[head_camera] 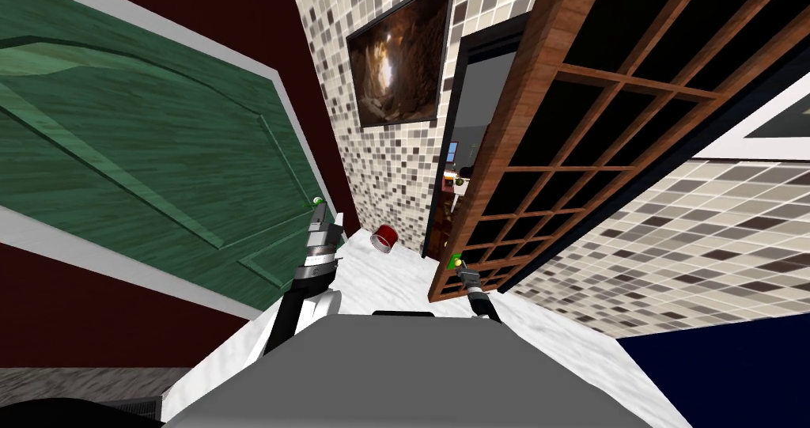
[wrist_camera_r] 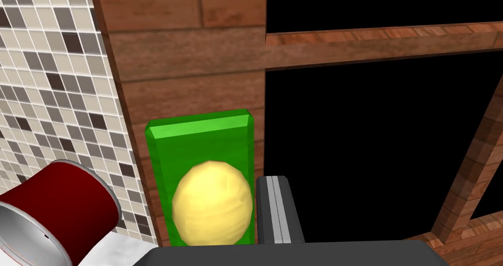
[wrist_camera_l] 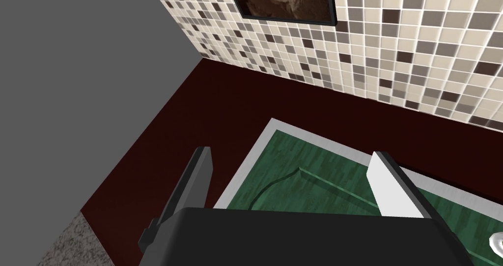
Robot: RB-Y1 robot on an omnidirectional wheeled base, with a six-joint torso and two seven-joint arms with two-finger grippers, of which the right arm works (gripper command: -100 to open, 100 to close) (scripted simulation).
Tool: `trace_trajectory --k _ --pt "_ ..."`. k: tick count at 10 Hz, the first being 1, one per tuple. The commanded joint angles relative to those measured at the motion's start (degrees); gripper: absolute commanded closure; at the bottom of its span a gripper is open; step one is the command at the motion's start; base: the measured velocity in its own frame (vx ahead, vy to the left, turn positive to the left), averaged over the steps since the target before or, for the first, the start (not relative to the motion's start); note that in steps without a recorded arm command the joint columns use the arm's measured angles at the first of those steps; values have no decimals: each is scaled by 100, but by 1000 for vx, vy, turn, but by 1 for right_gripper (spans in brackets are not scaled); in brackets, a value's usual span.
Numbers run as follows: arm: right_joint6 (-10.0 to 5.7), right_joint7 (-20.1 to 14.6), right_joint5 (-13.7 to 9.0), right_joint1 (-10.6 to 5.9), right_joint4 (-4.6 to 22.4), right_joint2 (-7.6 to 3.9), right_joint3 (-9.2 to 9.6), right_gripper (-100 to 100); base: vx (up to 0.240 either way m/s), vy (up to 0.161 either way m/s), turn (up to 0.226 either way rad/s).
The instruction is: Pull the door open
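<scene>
Door point(head_camera: 569, 130): wooden lattice, upright, on my right.
Knob point(wrist_camera_r: 212, 203): yellow, on a green plate point(wrist_camera_r: 199, 130) at the door's edge, just beside my right gripper point(wrist_camera_r: 275, 182) on the can point(wrist_camera_r: 59, 204) side.
Right jaws: together, gripping nothing.
Left gripper point(wrist_camera_l: 292, 155): farther off, jaws wide apart, empty, by the green door point(wrist_camera_l: 314, 179).

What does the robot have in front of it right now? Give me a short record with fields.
door: wooden lattice door, looks partly open
handle: yellow knob on a green plate
right gripper: shut, right beside the knob, not around it
left gripper: open, facing the green door
floor: red cup lying on its side by the tiled wall
</scene>
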Motion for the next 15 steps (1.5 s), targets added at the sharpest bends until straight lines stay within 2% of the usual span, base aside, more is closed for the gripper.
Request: trace_trajectory --k 1,2,3,6,15 --pt "-9 0 8 0 -10 15 15 100 0 0 0" --pt "-9 0 8 0 -10 15 15 100 0 0 0" --pt "-112 -101 78 50 -32 -48 138 -100 -108 -23 103" --pt "-255 -235 177 117 -70 -116 315 -100 -194 -61 90" --pt "-546 -505 379 252 -147 -254 674 -100 -86 -57 45"
